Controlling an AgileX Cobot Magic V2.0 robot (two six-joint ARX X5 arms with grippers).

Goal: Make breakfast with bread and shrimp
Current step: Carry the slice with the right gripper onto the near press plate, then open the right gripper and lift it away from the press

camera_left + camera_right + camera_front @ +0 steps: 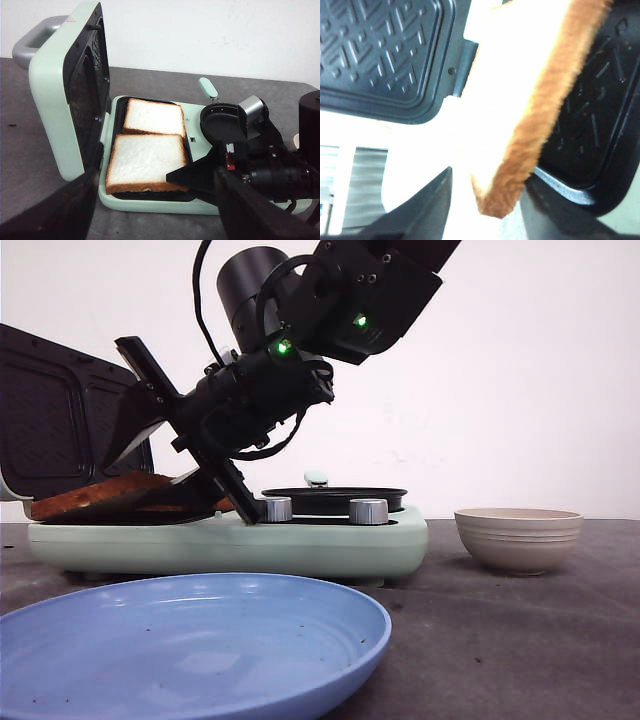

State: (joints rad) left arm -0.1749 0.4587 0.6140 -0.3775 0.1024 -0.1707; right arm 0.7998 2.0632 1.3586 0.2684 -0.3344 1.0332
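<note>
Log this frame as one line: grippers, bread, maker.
right gripper: around near bread slice edge | left gripper: open, clear | sandwich maker: lid open | far bread slice: in sandwich maker

Black arm [300, 330], green lights, black cable, black hand [205, 475]

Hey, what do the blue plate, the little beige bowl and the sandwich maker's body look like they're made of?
Blue plate: probably glazed ceramic or melamine; smooth with soft highlights.
Beige bowl: likely matte stoneware; ridged rings around its wall, little shine.
Sandwich maker: pale green body looks like smooth moulded plastic, its dark patterned plates like non-stick coated metal. The look alone leaves all of this uncertain.
</note>
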